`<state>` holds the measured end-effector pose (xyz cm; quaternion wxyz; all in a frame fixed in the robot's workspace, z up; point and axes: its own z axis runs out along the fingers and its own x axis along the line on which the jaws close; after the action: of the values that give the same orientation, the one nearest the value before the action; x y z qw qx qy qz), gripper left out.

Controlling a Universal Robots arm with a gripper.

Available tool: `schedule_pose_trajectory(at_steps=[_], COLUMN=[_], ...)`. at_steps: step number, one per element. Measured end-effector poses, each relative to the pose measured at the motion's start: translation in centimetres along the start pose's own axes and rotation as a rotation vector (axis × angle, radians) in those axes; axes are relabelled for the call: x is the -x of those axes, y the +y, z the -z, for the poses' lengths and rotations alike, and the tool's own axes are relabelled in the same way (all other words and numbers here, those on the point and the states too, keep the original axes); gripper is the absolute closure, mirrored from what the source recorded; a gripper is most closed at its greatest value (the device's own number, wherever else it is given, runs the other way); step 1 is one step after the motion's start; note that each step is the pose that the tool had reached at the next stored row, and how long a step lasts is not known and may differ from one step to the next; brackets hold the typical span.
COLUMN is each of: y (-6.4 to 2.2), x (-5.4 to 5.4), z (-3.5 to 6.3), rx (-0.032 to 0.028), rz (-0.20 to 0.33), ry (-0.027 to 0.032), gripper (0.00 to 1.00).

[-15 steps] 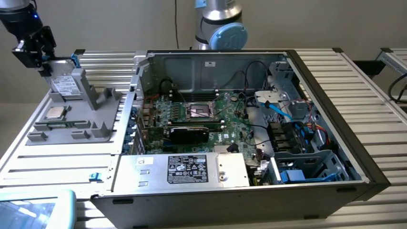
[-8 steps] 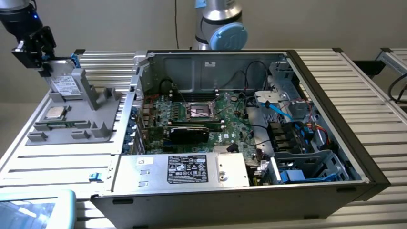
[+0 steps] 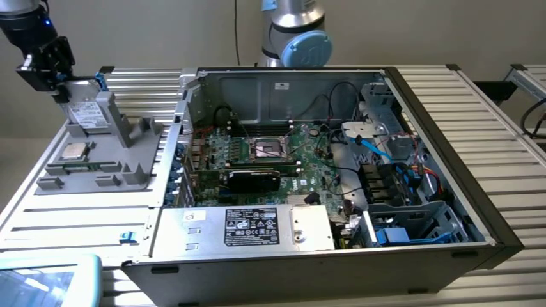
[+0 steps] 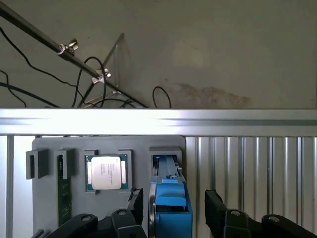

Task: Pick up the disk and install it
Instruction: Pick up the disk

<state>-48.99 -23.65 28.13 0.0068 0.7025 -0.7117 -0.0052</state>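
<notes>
**Blue-framed disk on edge in the holder, pincer apart around it**

At the upper left of the exterior view your gripper (image 3: 56, 80) hangs over the grey holder (image 3: 128, 144), right above the disk (image 3: 85, 114). The disk stands on edge in a slot there. In the wrist view the gripper (image 4: 174, 193) has its jaws apart, one on either side of the blue carrier of the disk (image 4: 171, 215). A gap shows on at least one side, so nothing is gripped yet.

Just beside the disk, flat in the holder, lies the CPU (image 4: 105, 172); that is not your part.

Expect the disk to be stiff, metal and fairly heavy for how thin it is, with smooth faces that could slip. The plastic carrier will probably flex a little. Clamp across the two flat faces, deep enough to bear on the metal body rather than the end tab alone, and spare it any knocks.

Further right in the exterior view sits the open case (image 3: 256, 96), with a metal cage (image 3: 426, 214) at its lower right.
</notes>
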Motion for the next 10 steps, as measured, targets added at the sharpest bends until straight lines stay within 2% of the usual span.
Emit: schedule_pose_trajectory(at_steps=[1, 2, 10], y=[0.00, 0.00, -0.24], x=[0.00, 0.00, -0.04], z=[0.00, 0.00, 0.00], rx=[-0.0001, 0.0000, -0.0002], rz=[0.000, 0.000, 0.000], ry=[0.0000, 0.0000, 0.0014], gripper=[0.39, 0.47, 0.47])
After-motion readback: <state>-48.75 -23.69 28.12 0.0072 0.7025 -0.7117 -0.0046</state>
